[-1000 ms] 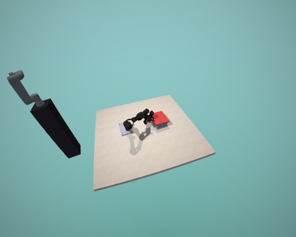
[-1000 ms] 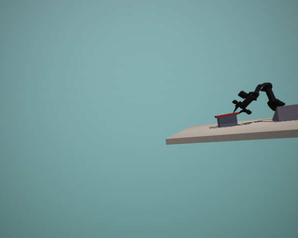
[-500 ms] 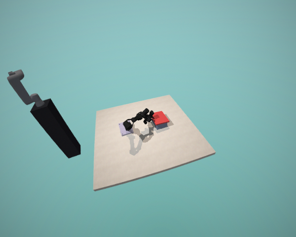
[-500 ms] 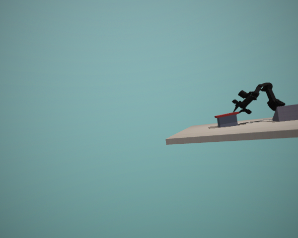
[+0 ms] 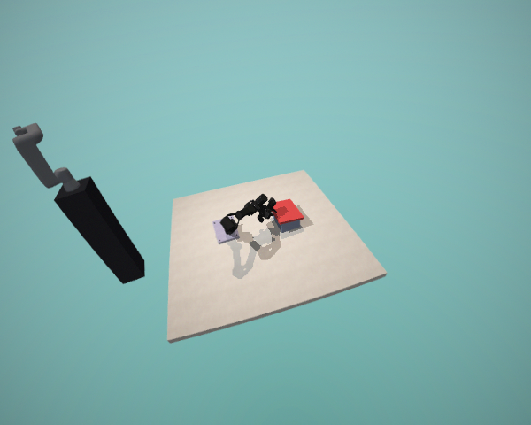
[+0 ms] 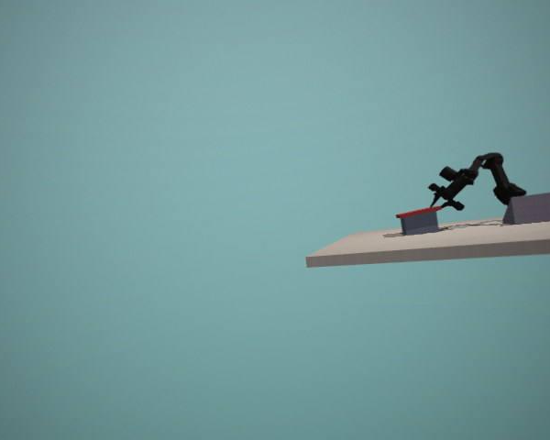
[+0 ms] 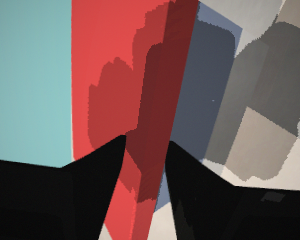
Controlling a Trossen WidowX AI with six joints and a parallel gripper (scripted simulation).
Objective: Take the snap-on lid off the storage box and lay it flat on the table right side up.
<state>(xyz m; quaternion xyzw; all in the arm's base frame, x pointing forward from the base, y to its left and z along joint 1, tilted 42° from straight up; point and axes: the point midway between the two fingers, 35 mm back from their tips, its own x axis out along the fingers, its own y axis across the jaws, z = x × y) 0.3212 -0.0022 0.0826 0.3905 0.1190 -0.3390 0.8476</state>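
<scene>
The red lid (image 5: 291,212) (image 6: 415,213) (image 7: 102,40) sits on the blue-grey storage box (image 5: 289,225) (image 6: 420,224) (image 7: 205,65). In the exterior view the lid slopes a little more than the box's base, with its gripper-side edge higher. I cannot make out a gap under it. The box stands on the table. My gripper (image 5: 274,212) (image 6: 435,207) (image 7: 145,143) is shut on the lid's near edge, with one finger over the top face and the other outside and below the rim. The lid's far underside is hidden.
The pale wooden table (image 5: 257,292) (image 6: 360,246) carries the box and the arm's lavender base plate (image 5: 223,234). A grey block (image 6: 535,208) shows beside the arm base in the exterior view. A tall black post (image 5: 103,233) with a grey arm stands off the table's left side.
</scene>
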